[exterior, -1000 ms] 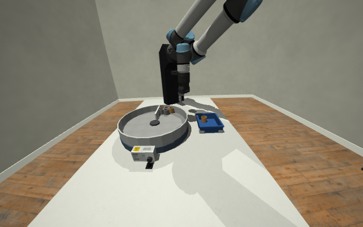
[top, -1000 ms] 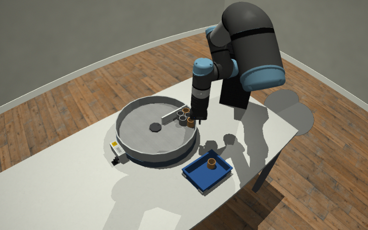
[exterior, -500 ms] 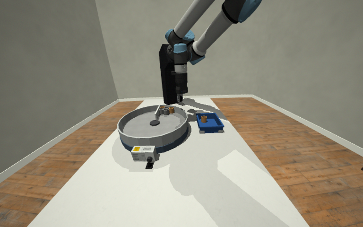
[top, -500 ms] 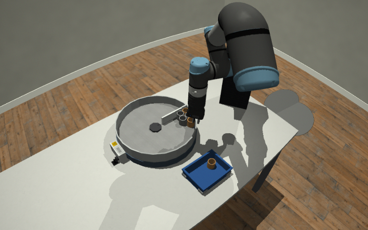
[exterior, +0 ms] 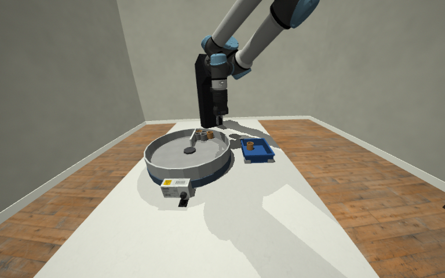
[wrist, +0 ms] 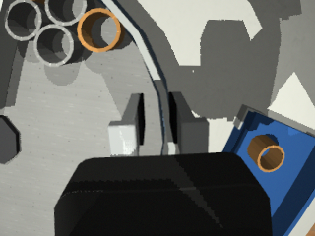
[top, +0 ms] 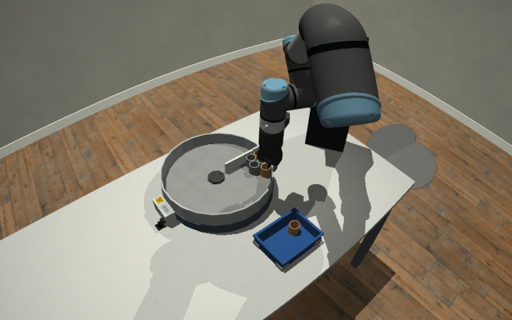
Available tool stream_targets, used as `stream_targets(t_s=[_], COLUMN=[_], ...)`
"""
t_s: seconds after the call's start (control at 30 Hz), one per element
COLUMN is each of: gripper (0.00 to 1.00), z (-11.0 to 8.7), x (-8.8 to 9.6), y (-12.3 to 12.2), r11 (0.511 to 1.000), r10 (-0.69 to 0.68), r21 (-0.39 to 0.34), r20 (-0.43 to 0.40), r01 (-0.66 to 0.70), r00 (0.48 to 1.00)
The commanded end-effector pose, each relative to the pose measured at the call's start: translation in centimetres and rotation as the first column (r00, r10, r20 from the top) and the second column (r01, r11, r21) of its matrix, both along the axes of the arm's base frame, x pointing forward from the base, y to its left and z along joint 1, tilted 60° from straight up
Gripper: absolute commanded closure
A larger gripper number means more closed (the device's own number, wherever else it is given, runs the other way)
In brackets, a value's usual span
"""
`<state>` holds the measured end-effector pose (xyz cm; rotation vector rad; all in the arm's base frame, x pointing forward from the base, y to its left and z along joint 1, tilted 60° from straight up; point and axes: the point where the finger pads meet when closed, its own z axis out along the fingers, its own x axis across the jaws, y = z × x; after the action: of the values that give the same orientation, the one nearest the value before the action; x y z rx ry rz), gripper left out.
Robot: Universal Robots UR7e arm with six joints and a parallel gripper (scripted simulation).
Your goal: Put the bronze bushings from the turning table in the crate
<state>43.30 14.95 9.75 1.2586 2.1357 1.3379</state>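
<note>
One bronze bushing (top: 265, 170) (exterior: 210, 135) (wrist: 80, 30) stands beyond the parted, unloaded jaws of the gripper (top: 271, 166) (exterior: 219, 120) (wrist: 157, 108); centre above it, descending clear of neighbouring steel bushings (top: 254, 168) (exterior: 203, 136) (wrist: 36, 45).

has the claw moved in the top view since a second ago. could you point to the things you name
yes, the claw (top: 271, 167) (exterior: 219, 123) (wrist: 157, 108) has shifted left in that view, toward the turning table (top: 217, 219) (exterior: 186, 172) (wrist: 146, 53)
</note>
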Motion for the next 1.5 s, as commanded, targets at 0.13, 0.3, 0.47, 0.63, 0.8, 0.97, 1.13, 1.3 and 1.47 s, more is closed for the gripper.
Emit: stream_targets(t_s=[0.13,0.3,0.47,0.63,0.8,0.97,1.13,1.3,1.47], gripper=[0.55,0.55,0.55,0.55,0.55,0.55,0.55,0.55,0.55], z=[-0.3,-0.3,-0.8,-0.8,-0.8,-1.2,-1.4,-1.4,-1.5], x=[0.1,0.1,0.4,0.4,0.4,0.5,0.6,0.6,0.7], y=[-0.3,-0.3,-0.9,-0.9,-0.9,-1.2,-1.4,-1.4,-1.6], r11=[0.996,0.996,0.958,0.958,0.958,0.918,0.883,0.883,0.865], r10=[-0.056,-0.056,-0.154,-0.154,-0.154,-0.197,-0.222,-0.222,-0.229], r21=[0.065,0.065,0.206,0.206,0.206,0.276,0.317,0.317,0.334], r20=[-0.060,-0.060,-0.212,-0.212,-0.212,-0.306,-0.371,-0.371,-0.400], r01=[0.060,0.060,0.198,0.198,0.198,0.285,0.347,0.347,0.374], r00=[0.997,0.997,0.965,0.965,0.965,0.931,0.902,0.902,0.887])
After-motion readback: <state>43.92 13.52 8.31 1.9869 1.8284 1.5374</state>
